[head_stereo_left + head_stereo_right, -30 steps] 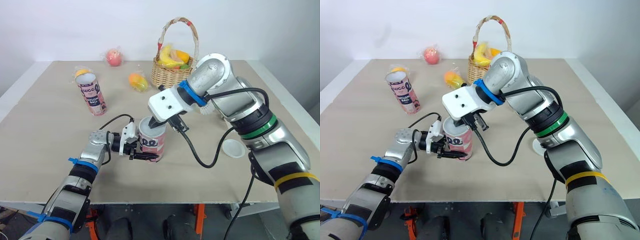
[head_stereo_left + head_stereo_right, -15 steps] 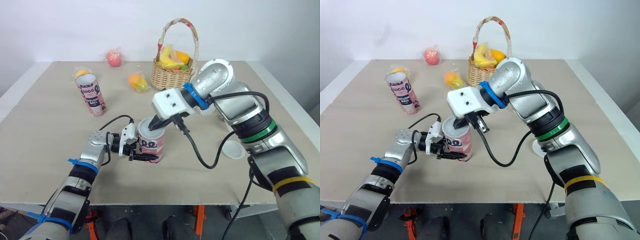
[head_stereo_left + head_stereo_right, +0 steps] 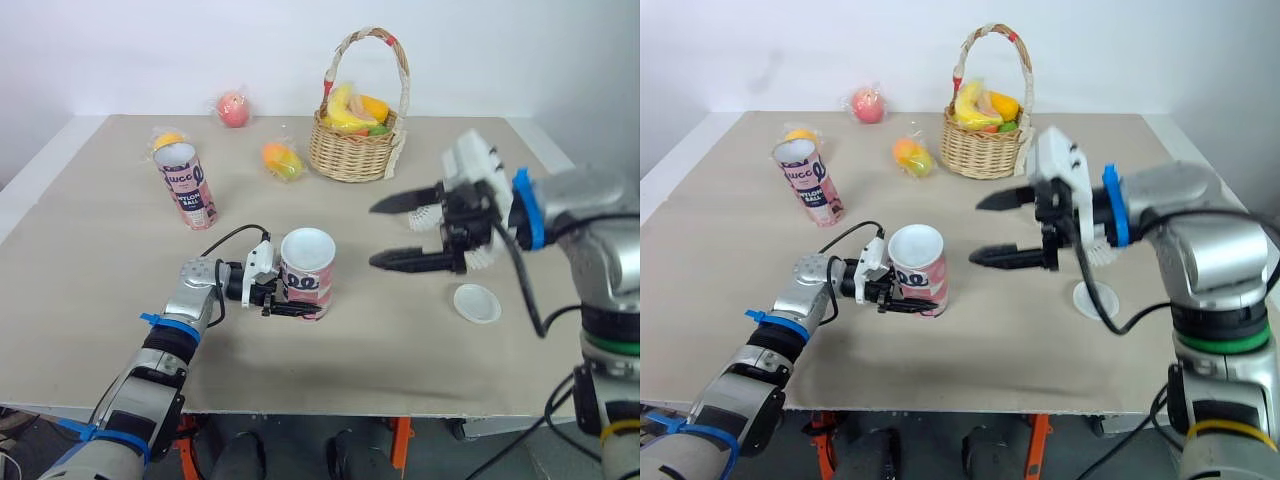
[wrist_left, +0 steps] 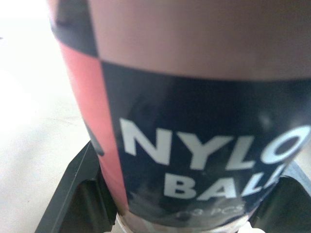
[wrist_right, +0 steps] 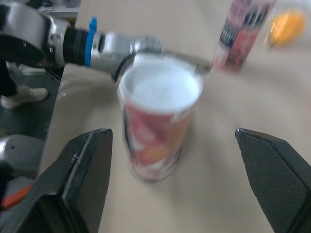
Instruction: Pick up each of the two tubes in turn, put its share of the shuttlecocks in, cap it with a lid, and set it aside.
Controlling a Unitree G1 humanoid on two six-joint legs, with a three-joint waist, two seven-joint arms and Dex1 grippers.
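- The tube point(image 3: 306, 272) stands upright mid-bench point(image 3: 90, 260), long axis vertical, white lid on top.
- The left pincer point(image 3: 292, 306) pinches its lower part.
- The right pincer point(image 3: 378, 236) is spread wide, tips toward the tube, apart from it.

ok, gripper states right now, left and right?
Left gripper: shut on the near tube, low on its body.
Right gripper: open, holding nothing, off to the tube's right.
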